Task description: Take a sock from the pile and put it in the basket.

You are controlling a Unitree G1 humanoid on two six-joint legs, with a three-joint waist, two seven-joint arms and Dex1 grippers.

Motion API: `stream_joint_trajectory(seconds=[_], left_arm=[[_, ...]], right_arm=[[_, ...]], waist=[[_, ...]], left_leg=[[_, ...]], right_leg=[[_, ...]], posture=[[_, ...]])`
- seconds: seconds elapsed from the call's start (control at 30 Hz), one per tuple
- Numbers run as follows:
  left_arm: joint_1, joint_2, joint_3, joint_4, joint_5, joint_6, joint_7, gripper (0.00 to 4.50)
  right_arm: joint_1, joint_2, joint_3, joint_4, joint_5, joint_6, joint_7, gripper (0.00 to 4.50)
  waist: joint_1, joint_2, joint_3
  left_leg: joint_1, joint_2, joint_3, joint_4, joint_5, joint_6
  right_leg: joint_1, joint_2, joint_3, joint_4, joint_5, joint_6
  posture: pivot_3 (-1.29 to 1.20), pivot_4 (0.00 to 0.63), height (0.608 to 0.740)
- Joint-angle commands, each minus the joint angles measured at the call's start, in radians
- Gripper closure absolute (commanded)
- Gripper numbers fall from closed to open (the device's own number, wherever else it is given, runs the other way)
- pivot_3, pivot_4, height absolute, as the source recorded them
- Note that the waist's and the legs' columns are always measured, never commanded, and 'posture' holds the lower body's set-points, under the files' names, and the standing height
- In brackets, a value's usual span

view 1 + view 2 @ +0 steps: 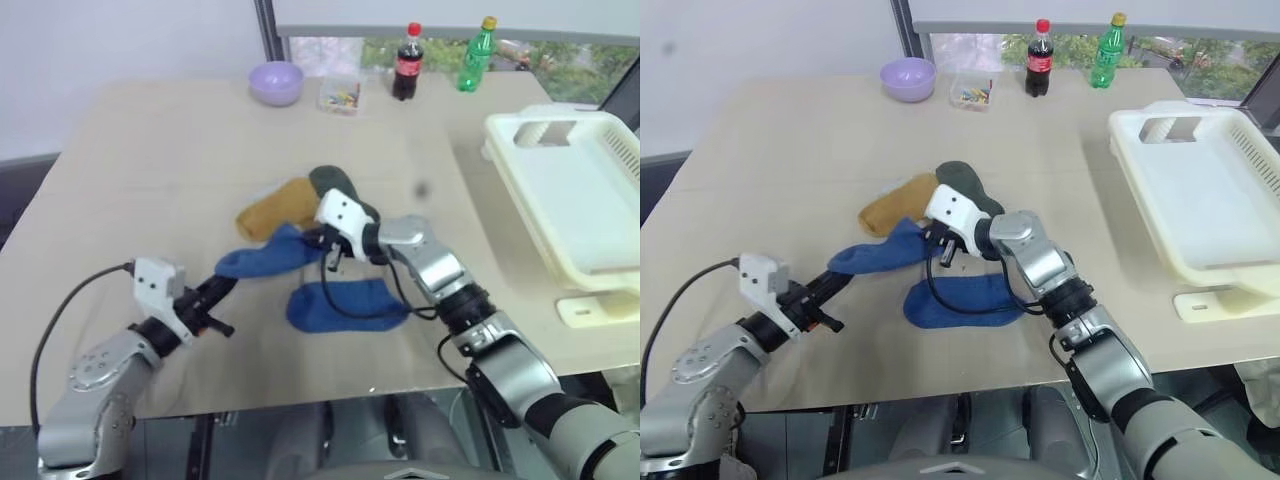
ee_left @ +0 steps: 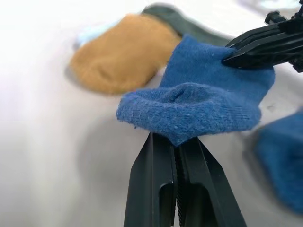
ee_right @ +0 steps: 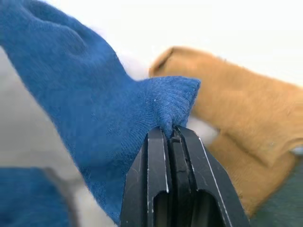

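Blue sock (image 1: 262, 256) stretches lengthwise between both grippers, left gripper (image 2: 177, 144) and right gripper (image 3: 171, 132) each with jaws pinched on one end, above the bench (image 1: 150, 160); no writing is readable.

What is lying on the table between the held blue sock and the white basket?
In the left eye view, the right gripper and its arm, then bare table, lie between the blue sock and the basket.

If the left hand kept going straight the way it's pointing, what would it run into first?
The left hand is already shut on the soft royal blue fabric sock. Straight beyond it, probably the right hand, pinching the same sock's far end; depth is unclear.
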Motion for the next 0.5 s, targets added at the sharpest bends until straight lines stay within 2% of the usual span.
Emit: stream_joint_trajectory(seconds=[0.03, 0.2, 0.27, 0.5], left_arm=[[-0.016, 0.059, 0.019, -0.016, -0.073, 0.035, -0.086, 4.43], [-0.059, 0.1, -0.048, 0.001, -0.08, 0.067, -0.138, 4.43], [-0.081, 0.107, -0.094, 0.006, -0.063, 0.075, -0.152, 4.43], [-0.152, 0.145, -0.189, 0.056, -0.025, 0.064, -0.234, 4.43]], right_arm=[[0.064, -0.069, -0.033, -0.276, 0.041, 0.133, -0.008, 4.5], [0.182, -0.188, -0.044, -0.487, 0.074, 0.259, -0.026, 4.5], [0.241, -0.185, -0.088, -0.545, 0.148, 0.314, -0.025, 4.5], [0.394, -0.222, -0.137, -0.717, 0.195, 0.417, -0.131, 4.5]], waist=[[0.006, 0.0, 0.0], [0.011, 0.0, 0.0], [0.012, 0.0, 0.0], [0.022, 0.0, 0.0]], left_leg=[[-0.003, 0.0, -0.001, 0.001, 0.0, 0.0], [-0.006, -0.002, 0.001, 0.002, 0.0, 0.0], [-0.006, -0.002, 0.001, 0.002, 0.0, 0.0], [-0.005, 0.0, 0.003, 0.006, 0.0, 0.001]], right_leg=[[-0.002, 0.0, -0.001, 0.0, 0.0, 0.0], [-0.005, -0.001, 0.0, 0.0, 0.0, 0.0], [-0.004, -0.001, 0.0, 0.0, 0.0, 0.0], [-0.004, 0.008, -0.002, 0.003, 0.0, 0.001]], posture=[[0.0, 0.15, 0.74], [0.0, 0.15, 0.74], [0.0, 0.15, 0.74], [0.0, 0.15, 0.74]])
